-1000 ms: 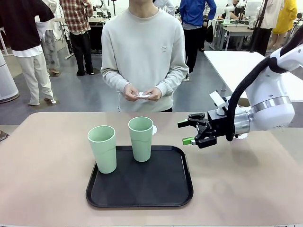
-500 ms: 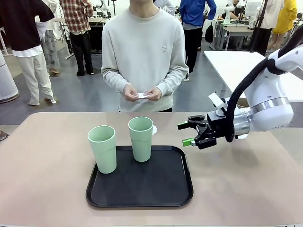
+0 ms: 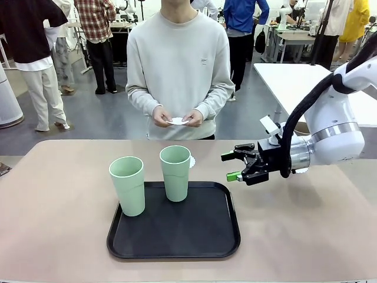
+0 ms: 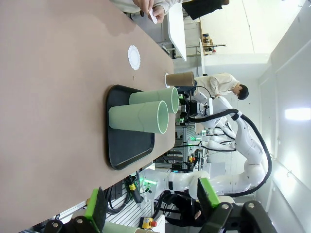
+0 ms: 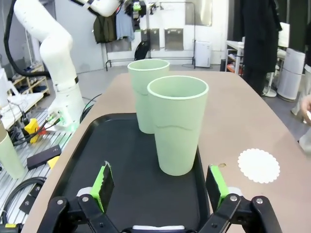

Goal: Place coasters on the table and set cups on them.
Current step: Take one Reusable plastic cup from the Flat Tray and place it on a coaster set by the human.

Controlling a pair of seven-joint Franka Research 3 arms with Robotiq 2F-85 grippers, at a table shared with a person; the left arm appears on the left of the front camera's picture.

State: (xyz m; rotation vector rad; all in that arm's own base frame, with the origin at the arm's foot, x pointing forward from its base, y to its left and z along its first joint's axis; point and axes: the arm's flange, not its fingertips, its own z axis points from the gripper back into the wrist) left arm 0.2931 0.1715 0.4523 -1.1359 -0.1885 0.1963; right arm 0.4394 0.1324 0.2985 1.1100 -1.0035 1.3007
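Observation:
Two pale mint cups (image 3: 127, 186) (image 3: 175, 173) stand upright on a black tray (image 3: 206, 236) in the middle of the beige table (image 3: 59, 194). One white lacy coaster (image 3: 191, 160) lies on the table just behind the right cup. The person across the table holds another coaster (image 3: 178, 121) in both hands. My right gripper (image 3: 234, 166) hovers open to the right of the tray, fingers pointing at the cups (image 5: 177, 126) (image 5: 147, 92), with the lying coaster (image 5: 259, 165) beside them. My left gripper (image 4: 150, 201) is open and holds nothing. A brown cup (image 4: 180, 78) stands beyond the tray (image 4: 127, 141).
A glossy white table (image 3: 294, 76) stands behind at the right. Other people stand in the background. Bare tabletop stretches left of the tray and along the front edge (image 3: 306, 236).
The person's hands have stayed at about the same height with the coaster. My right gripper has shifted a little; the cups and tray have not moved.

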